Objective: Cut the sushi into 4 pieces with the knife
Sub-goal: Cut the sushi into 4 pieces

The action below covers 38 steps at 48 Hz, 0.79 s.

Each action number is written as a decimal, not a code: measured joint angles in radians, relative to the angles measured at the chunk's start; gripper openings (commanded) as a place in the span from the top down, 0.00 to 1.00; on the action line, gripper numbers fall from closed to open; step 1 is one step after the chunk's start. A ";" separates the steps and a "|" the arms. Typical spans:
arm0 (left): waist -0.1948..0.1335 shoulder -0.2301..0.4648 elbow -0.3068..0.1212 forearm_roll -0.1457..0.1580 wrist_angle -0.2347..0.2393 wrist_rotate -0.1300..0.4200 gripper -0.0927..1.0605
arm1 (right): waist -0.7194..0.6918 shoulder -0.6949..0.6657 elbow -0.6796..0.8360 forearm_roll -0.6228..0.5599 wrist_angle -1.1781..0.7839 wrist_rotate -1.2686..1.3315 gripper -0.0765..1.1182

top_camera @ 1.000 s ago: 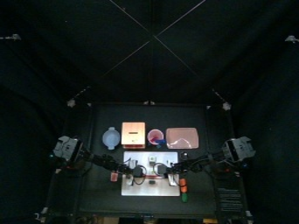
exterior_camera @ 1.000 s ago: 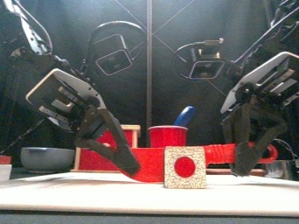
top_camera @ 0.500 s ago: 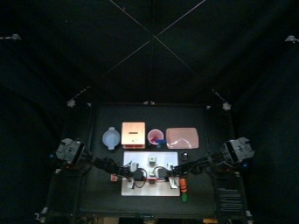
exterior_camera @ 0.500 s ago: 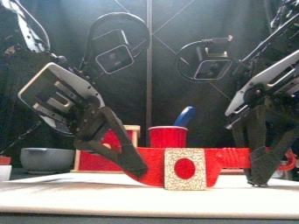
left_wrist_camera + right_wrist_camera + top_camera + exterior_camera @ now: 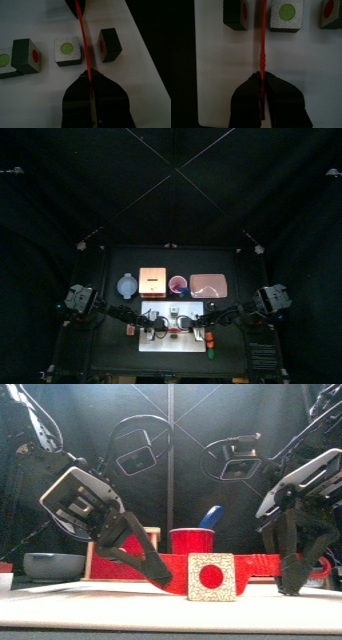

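Table (image 5: 201,261), black, carries everything. A white cutting board (image 5: 174,344) lies at its front middle, and both arms reach over it, one from each side. Behind the board stands a row of things. A flat pink tray (image 5: 209,285) is at the right end and a pale wooden box (image 5: 152,283) is left of the middle. A blue-grey bowl (image 5: 127,285) is at the left end, and a red cup (image 5: 191,540) stands between box and tray. A blue toy knife (image 5: 213,515) sticks up out of the cup.

The left gripper (image 5: 89,77) has its jaws pressed together on one end of the red toy knife (image 5: 260,45). The right gripper (image 5: 261,76) pinches the other end, the ribbed handle. Between them the knife is held level and low over the board, blade on edge. Whether the edge reaches the board cannot be told.

The toy sushi roll (image 5: 211,576) lies on the board between the grippers, its dark green blocks in a row, and the knife sits in a gap in that row. On one side is the end block (image 5: 110,44), red-centred, standing clear of the blade. On the other side the second block (image 5: 69,52), green-centred, is just beside the blade. Next come a third block (image 5: 28,56), red-centred and apart from the second, and a fourth block (image 5: 5,62) touching the third.
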<state>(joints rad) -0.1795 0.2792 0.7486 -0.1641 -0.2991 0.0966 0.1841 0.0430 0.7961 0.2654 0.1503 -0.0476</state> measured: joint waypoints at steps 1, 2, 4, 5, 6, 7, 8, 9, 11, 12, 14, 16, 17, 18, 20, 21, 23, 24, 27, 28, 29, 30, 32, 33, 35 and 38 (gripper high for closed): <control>0.003 -0.008 0.000 0.000 0.014 0.000 0.64 | -0.002 -0.002 -0.002 0.000 0.003 0.002 0.73; 0.006 -0.017 0.000 0.000 0.028 0.000 0.62 | -0.003 -0.005 -0.005 -0.002 0.008 0.000 0.73; 0.012 -0.037 0.002 0.000 0.058 0.002 0.56 | -0.002 -0.009 -0.011 -0.002 0.015 0.000 0.73; 0.014 -0.046 0.002 0.000 0.072 0.003 0.53 | 0.002 -0.014 -0.015 -0.003 0.021 0.000 0.73; 0.015 -0.054 0.002 0.000 0.084 0.003 0.51 | 0.000 -0.020 -0.020 -0.002 0.026 0.000 0.73; 0.017 -0.064 0.003 0.000 0.097 0.005 0.48 | 0.000 -0.025 -0.023 -0.003 0.029 0.000 0.73; 0.018 -0.075 0.005 0.000 0.107 0.006 0.45 | 0.000 -0.032 -0.028 -0.005 0.029 0.000 0.73; 0.020 -0.084 0.008 0.000 0.118 0.008 0.42 | 0.000 -0.040 -0.029 -0.005 0.032 0.000 0.73; 0.018 -0.110 0.018 0.000 0.137 0.009 0.36 | 0.000 -0.057 -0.031 -0.006 0.043 0.000 0.73; 0.018 -0.123 0.021 0.000 0.144 0.006 0.33 | 0.002 -0.066 -0.031 -0.008 0.048 0.000 0.73; 0.018 -0.146 0.026 0.000 0.155 0.006 0.28 | 0.002 -0.086 -0.031 -0.011 0.052 0.000 0.73; 0.020 -0.169 0.029 -0.002 0.156 0.006 0.23 | 0.005 -0.106 -0.026 -0.011 0.057 -0.003 0.73; 0.021 -0.179 0.032 -0.002 0.156 0.005 0.21 | 0.005 -0.118 -0.023 -0.012 0.063 -0.003 0.73; 0.023 -0.190 0.034 -0.002 0.155 0.006 0.18 | 0.008 -0.129 -0.018 -0.012 0.064 0.000 0.73; 0.025 -0.212 0.040 -0.002 0.150 0.005 0.14 | 0.009 -0.150 -0.009 -0.014 0.074 0.000 0.73; 0.026 -0.221 0.044 -0.002 0.147 0.006 0.13 | 0.011 -0.169 0.000 -0.012 0.080 -0.003 0.73; 0.028 -0.242 0.057 -0.002 0.140 0.008 0.11 | 0.011 -0.195 0.017 -0.009 0.094 -0.003 0.73; 0.029 -0.252 0.063 0.000 0.132 0.008 0.11 | 0.011 -0.209 0.025 -0.006 0.098 -0.003 0.73; 0.031 -0.282 0.084 -0.003 0.109 0.006 0.10 | 0.014 -0.250 0.051 0.006 0.120 0.000 0.73; 0.031 -0.295 0.091 -0.002 0.100 0.008 0.10 | 0.015 -0.267 0.063 0.012 0.127 0.002 0.73; 0.031 -0.307 0.098 -0.002 0.089 0.008 0.10 | 0.014 -0.282 0.074 0.020 0.135 0.002 0.73; 0.031 -0.318 0.107 -0.002 0.078 0.008 0.10 | 0.014 -0.298 0.086 0.029 0.143 0.005 0.72; 0.031 -0.345 0.127 -0.002 0.052 0.008 0.10 | 0.014 -0.327 0.107 0.051 0.158 0.006 0.72; 0.031 -0.359 0.137 -0.002 0.038 0.008 0.10 | 0.012 -0.348 0.121 0.066 0.170 0.012 0.72; 0.034 -0.388 0.158 -0.002 0.009 0.008 0.10 | 0.008 -0.382 0.146 0.086 0.195 0.025 0.72; 0.040 -0.439 0.196 -0.003 -0.040 0.006 0.10 | -0.005 -0.431 0.176 0.106 0.229 0.041 0.71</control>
<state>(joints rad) -0.1396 -0.1595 0.9449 -0.1672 -0.3390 0.1028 0.1795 -0.3881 0.9725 0.3712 0.3789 -0.0061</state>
